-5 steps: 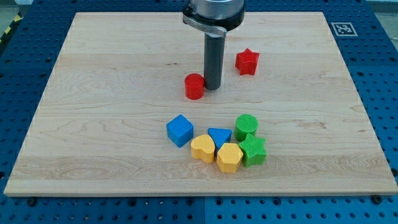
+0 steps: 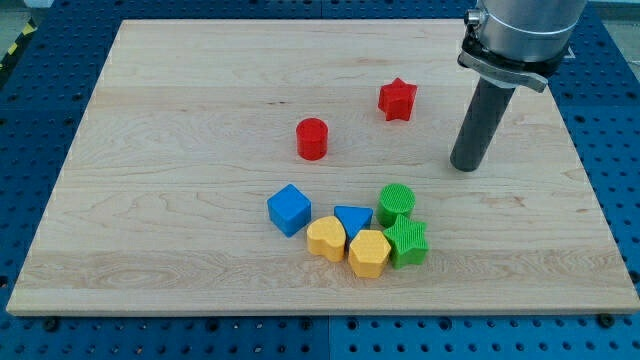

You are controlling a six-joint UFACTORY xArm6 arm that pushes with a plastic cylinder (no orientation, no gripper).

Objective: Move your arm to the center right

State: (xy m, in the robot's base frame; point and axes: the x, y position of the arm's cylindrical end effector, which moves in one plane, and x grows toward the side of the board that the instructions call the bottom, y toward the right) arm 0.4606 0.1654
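Note:
My tip (image 2: 465, 167) rests on the wooden board (image 2: 180, 120) at the view's right, about mid-height. It touches no block. The red star (image 2: 397, 99) lies up and to the left of it. The red cylinder (image 2: 312, 138) lies farther left. The green cylinder (image 2: 396, 203) is the nearest block of the lower cluster, down and to the left of the tip.
A cluster sits at the lower middle: a blue cube (image 2: 289, 209), a blue triangle (image 2: 352, 219), a yellow block (image 2: 326, 238), a yellow hexagon (image 2: 369, 253) and a green star (image 2: 407, 242). A fiducial marker (image 2: 551, 45) is at the board's top right corner.
My tip has moved from beside the red cylinder to the view's right and slightly down. No block has moved.

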